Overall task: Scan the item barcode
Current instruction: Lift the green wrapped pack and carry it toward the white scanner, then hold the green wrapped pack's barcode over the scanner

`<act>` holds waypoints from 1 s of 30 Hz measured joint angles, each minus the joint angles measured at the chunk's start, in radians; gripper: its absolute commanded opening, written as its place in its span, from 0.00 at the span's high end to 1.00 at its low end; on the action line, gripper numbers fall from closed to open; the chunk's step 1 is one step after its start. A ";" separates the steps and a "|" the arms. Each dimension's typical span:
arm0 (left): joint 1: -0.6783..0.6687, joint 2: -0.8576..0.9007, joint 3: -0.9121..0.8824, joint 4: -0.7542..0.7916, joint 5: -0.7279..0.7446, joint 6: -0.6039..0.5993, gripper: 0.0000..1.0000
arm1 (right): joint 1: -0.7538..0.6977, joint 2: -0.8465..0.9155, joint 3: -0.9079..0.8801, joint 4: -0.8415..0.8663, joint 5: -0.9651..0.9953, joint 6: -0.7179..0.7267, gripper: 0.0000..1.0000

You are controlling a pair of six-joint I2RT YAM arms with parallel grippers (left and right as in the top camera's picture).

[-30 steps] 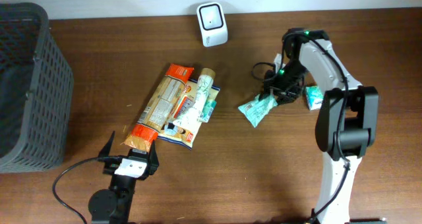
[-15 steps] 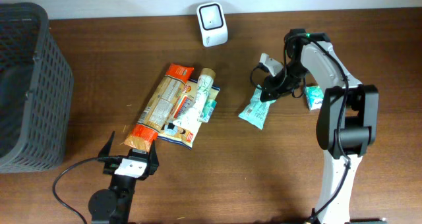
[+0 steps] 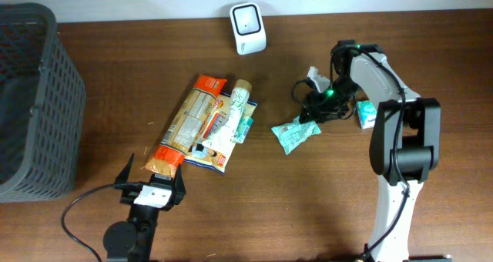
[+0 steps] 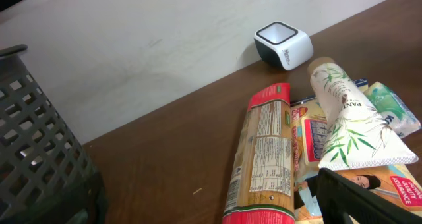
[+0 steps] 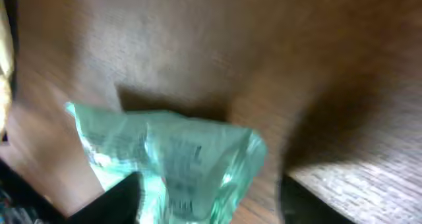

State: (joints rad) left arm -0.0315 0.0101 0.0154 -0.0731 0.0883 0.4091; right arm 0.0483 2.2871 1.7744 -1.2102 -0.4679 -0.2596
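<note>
Basket, dark mesh, at far left of table, well apart from everything else.

Left gripper parked at near edge, fingers spread wide, nothing between them. It takes no part in the work.

Loose pile just beyond it: long pasta packet with orange ends, white tube lying across a flat printed pack. None of it touched.

Barcode scanner, small and white, stands at the back edge, window facing the table.

Green pouch, the item in hand, lies on bare wood right of the pile, well short of the scanner.

Right gripper sits at the pouch's upper right end. Wrist view is blurred. Fingers look partly apart with the pouch between them, but I cannot tell whether they pinch it or only straddle it.

Small teal packet lies just left of that arm's thick dark joint.

Judgement: step is the pick-up, with presentation to the scanner not yet done. Next move calls for a firm pinch on the pouch's end, then a lift and carry back-left to the scanner window. The barcode side must face the window. Which face carries the code is not readable.
</note>
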 measured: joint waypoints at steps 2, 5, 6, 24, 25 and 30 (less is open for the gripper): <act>0.000 0.000 0.000 0.000 0.000 0.000 0.01 | 0.003 0.001 -0.005 0.024 -0.002 0.008 0.68; 0.000 0.000 0.000 0.000 0.000 0.000 0.01 | 0.007 0.001 -0.021 0.026 -0.029 0.007 0.96; 0.000 0.000 0.000 0.000 0.000 0.000 0.01 | 0.008 0.001 -0.033 0.019 -0.059 0.013 0.96; 0.000 0.001 0.000 0.000 0.000 0.000 0.01 | 0.117 -0.421 0.337 0.003 0.018 0.314 0.96; 0.000 0.000 0.000 0.001 0.000 0.000 0.01 | 0.203 -0.420 0.333 0.109 0.213 0.315 0.96; 0.000 0.001 0.000 0.000 0.000 0.000 0.01 | 0.425 -0.336 0.344 0.765 0.802 0.001 0.96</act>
State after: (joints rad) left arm -0.0315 0.0109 0.0158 -0.0731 0.0883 0.4091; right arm 0.4736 1.9514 2.1189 -0.4454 0.3340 -0.2584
